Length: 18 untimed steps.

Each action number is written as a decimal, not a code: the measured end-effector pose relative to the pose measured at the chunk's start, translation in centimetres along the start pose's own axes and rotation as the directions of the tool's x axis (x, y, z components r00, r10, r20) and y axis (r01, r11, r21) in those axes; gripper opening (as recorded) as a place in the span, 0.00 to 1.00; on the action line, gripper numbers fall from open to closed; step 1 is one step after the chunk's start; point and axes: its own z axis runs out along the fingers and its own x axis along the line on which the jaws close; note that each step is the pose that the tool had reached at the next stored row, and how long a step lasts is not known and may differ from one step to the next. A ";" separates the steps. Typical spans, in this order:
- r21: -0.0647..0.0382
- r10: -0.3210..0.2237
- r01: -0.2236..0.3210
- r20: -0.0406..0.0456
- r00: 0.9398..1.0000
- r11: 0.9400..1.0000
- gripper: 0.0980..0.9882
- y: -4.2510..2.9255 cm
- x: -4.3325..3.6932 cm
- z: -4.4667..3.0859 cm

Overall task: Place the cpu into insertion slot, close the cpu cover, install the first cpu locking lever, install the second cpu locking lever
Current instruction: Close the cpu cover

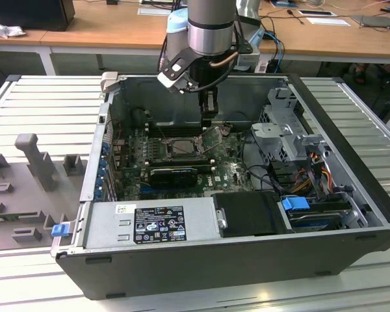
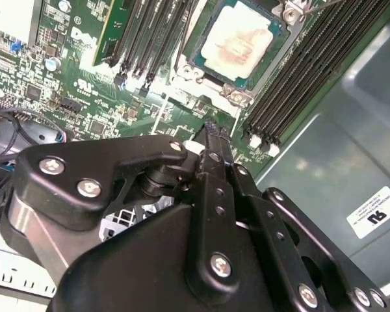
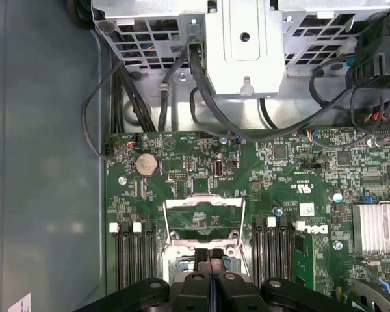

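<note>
Cpu [image 2: 237, 40] in slot [image 2: 180, 73], second wrist view

You have the cpu [image 2: 237, 42] seated flat in the insertion slot [image 2: 196, 65]; it's a pale beige-silver square plate with a brownish smear on top. The slot's dark frame runs all round it, set into the green board [image 3: 273, 175]. The cpu cover [image 3: 205, 203], a thin silvery frame with a big central window, stands tilted up off the slot, so the cpu is uncovered.
</note>
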 end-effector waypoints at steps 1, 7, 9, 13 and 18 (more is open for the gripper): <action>0.000 0.000 0.000 0.000 1.000 1.000 0.01 0.14 0.00 0.01; 0.000 0.000 0.000 0.000 1.000 1.000 0.01 0.68 0.02 0.05; 0.000 0.000 0.000 0.000 1.000 1.000 0.01 0.85 0.03 0.06; 0.000 0.000 0.000 0.000 1.000 1.000 0.01 1.76 0.07 0.20; 0.000 -0.006 0.006 0.000 1.000 1.000 0.01 2.68 0.07 1.14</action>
